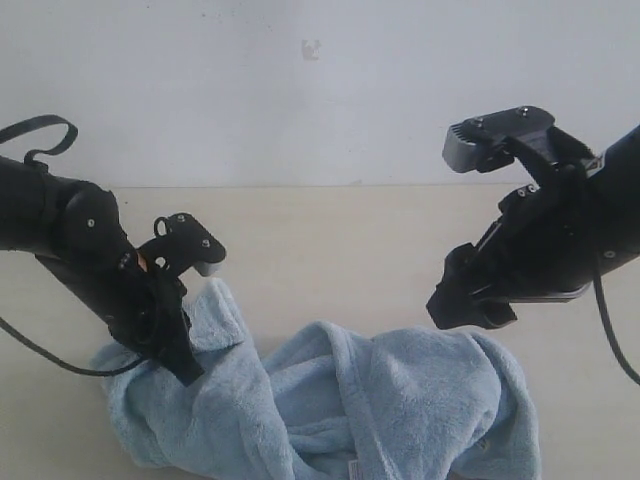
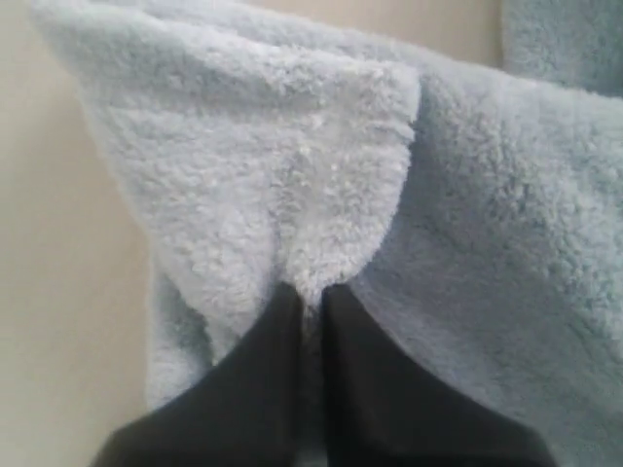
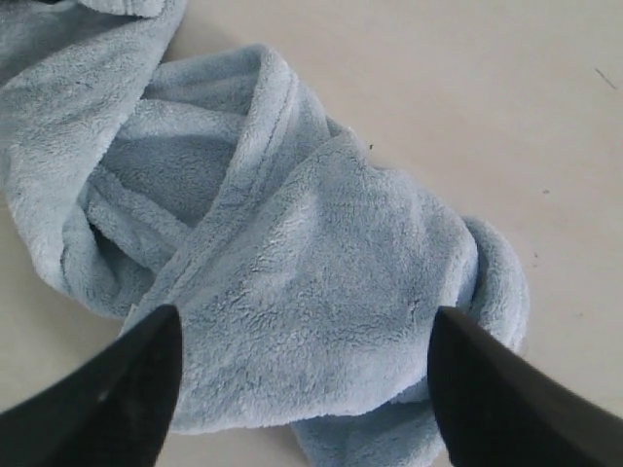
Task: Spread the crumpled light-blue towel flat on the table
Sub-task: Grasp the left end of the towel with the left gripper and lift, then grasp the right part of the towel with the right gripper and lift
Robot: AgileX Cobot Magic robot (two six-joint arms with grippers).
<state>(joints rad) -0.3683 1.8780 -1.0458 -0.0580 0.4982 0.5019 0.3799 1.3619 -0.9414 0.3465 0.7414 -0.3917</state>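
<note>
A plain white wall point(image 1: 250, 90) is seen behind a wide light-beige table point(image 1: 350, 250). One towel point(image 1: 340, 400) is laid on the table, well apart from the wall, on the side of the tabletop farthest from it. The towel is pale blue, fluffy and thick, and it is bunched into rolls and deep folds, with a hemmed edge shown winding through the heap. Its long axis is set roughly parallel to the wall, and one corner is raised toward the wall at the left gripper's end.

Two grippers are counted. The left gripper point(image 2: 310, 292) is closed tight on a fold of the towel, with pile pinched between its dark fingers. The right gripper point(image 3: 304, 319) is spread wide and held above the towel's other end, with nothing gripped.
</note>
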